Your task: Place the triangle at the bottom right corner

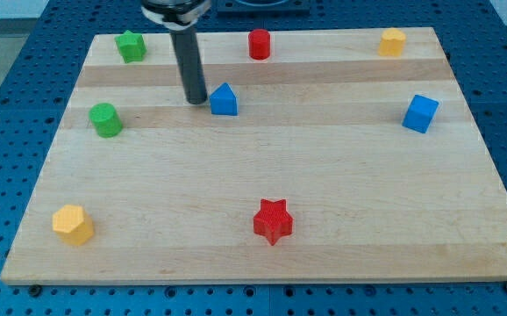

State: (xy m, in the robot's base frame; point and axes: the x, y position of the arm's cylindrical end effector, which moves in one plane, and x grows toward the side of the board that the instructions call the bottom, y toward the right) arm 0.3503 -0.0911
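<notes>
Camera view shows my tip [196, 101] standing on the wooden table [262, 175], just beside the left side of the blue triangle [224, 100]; I cannot tell if the two touch. The arm has no fingers, only the dark rod, so nothing opens or closes here. The blue triangle is in the far half of the table, a little left of the middle, well apart from the near right corner.

Other blocks lie around it. A red cylinder [260, 44] is at the far edge, to the right of the rod. A green star-like block [131, 46] is at the far left corner and a green cylinder [105, 119] is at the left side, well apart from my tip. A small yellow block [393, 41] sits at the far right corner; its shape I cannot make out surely. A blue cube [420, 113] stands at the right edge. A red star [273, 220] lies near the near edge, in the middle, and a yellow hexagon-like block [73, 225] is at the near left corner.

Between the blue triangle and the near right corner the red star is a bit to the left of the straight line and the blue cube a bit to the right of it.

No writing or label can be read on anything
</notes>
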